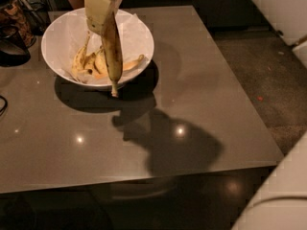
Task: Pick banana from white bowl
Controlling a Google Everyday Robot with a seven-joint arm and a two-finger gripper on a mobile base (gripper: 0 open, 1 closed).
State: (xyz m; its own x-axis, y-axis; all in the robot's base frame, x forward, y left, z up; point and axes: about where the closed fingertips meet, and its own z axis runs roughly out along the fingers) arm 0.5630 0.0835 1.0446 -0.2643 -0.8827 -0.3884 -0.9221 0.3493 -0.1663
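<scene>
My gripper (101,14) hangs over the white bowl (139,44) at the upper left and is shut on the banana (113,51). The banana is long, yellow with brown freckles, and hangs nearly upright with its dark stem end pointing down past the bowl's near rim. It is lifted clear of the other fruit. The bowl is lined with crumpled white paper and holds a few shorter curved yellow bananas (91,63).
The bowl stands on a grey-brown table (192,109). Dark objects (14,32) sit at the table's far left edge. The floor (259,71) lies to the right. A white part of my body (278,200) fills the lower right corner.
</scene>
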